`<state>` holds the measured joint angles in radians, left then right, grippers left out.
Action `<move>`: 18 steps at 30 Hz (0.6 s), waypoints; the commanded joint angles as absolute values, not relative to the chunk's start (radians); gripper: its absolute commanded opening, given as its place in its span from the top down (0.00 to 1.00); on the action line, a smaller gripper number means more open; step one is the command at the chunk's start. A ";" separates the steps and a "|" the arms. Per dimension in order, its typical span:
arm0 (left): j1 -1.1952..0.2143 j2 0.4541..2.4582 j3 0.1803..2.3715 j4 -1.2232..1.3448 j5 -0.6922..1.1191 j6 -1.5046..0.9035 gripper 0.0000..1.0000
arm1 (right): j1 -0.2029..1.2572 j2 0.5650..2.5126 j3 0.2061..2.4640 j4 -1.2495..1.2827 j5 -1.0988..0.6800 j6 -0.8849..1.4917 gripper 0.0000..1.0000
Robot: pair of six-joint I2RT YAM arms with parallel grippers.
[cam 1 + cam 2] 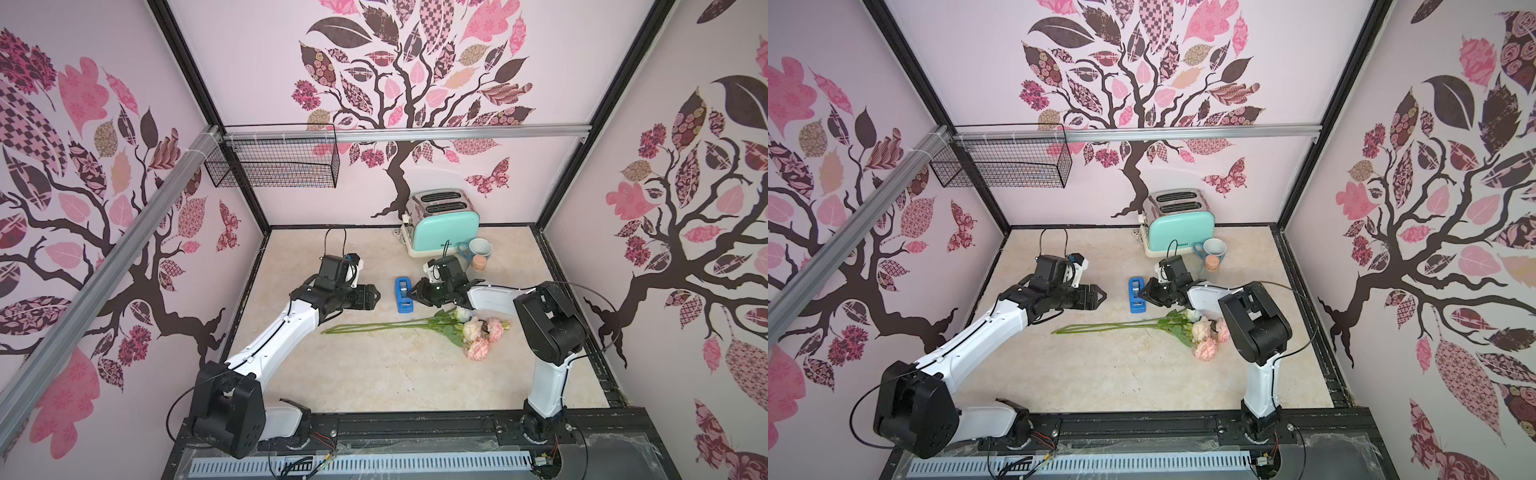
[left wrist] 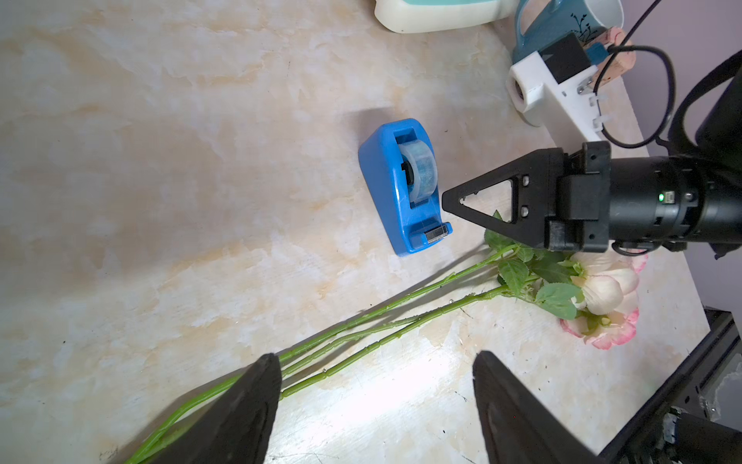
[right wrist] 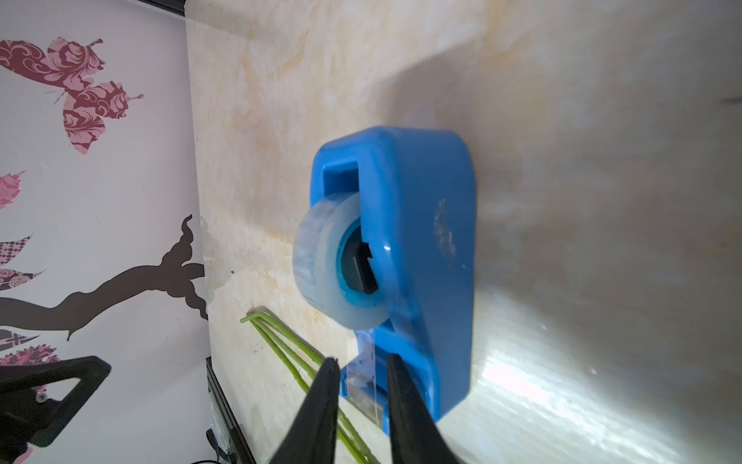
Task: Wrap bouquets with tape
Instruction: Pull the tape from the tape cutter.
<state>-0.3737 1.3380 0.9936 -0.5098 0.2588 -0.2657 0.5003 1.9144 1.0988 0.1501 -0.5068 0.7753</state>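
The left gripper (image 1: 375, 296) is released: jaws wide apart, nothing between them, just left of the tape (image 1: 404, 295). The tape stands mid-table (image 1: 374, 374). The right gripper (image 3: 361, 361) has its jaws narrowly apart astride the clear free end at the cutter; contact cannot be determined. The bouquets (image 1: 471, 330) lie flat nearer the arm bases, blooms rightward, some hidden by the right arm (image 1: 1254, 328).

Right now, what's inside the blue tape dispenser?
A clear tape roll on a blue hub sits in the dispenser slot, its strip running to the cutter. The dispenser wall hides the seated part of the roll.
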 commanded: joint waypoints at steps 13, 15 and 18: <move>-0.373 1.305 0.952 -0.466 0.288 -0.265 0.21 | 0.509 1.998 1.096 0.215 -0.579 0.796 0.83; -0.373 1.307 0.953 -0.467 0.288 -0.264 0.21 | 0.509 2.003 1.099 0.211 -0.581 0.793 0.83; -0.373 1.304 0.953 -0.466 0.287 -0.262 0.21 | 0.509 2.015 1.110 0.197 -0.587 0.787 0.83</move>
<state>-0.3737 1.3209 0.9794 -0.4858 0.2760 -0.2649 0.5011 1.9694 1.0977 0.2142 -0.5556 0.7895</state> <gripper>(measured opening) 0.790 0.173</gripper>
